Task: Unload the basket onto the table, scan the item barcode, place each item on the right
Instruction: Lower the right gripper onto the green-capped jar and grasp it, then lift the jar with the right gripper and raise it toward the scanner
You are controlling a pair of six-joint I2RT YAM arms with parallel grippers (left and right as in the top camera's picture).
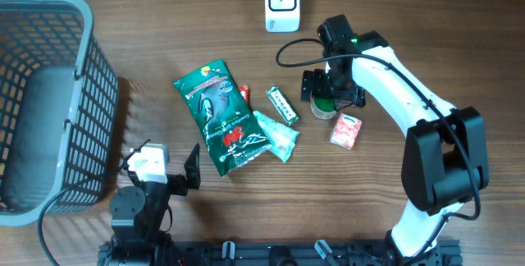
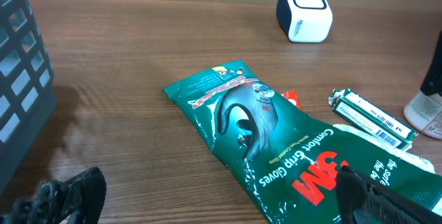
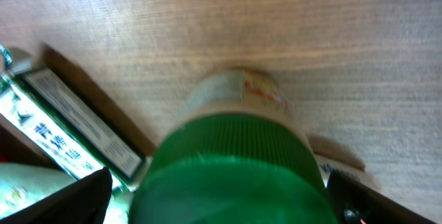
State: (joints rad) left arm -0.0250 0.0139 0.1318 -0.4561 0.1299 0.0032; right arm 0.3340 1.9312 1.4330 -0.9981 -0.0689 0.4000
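Jaws on the right gripper are seen spread wide, one finger on each side of the green-capped bottle, with a gap on both sides; nothing is gripped. The bottle is found standing on the wooden table, directly under that gripper, between a slim green-and-white box and a small pink carton. Further up the table, apart from the bottle, a white scanner unit is placed.

Over to the left gripper: its jaws are also held fully apart and empty, well above the table. Ahead of it a green glove packet is laid flat, overlapping a teal packet. A grey basket is set at the table's edge beside this arm.
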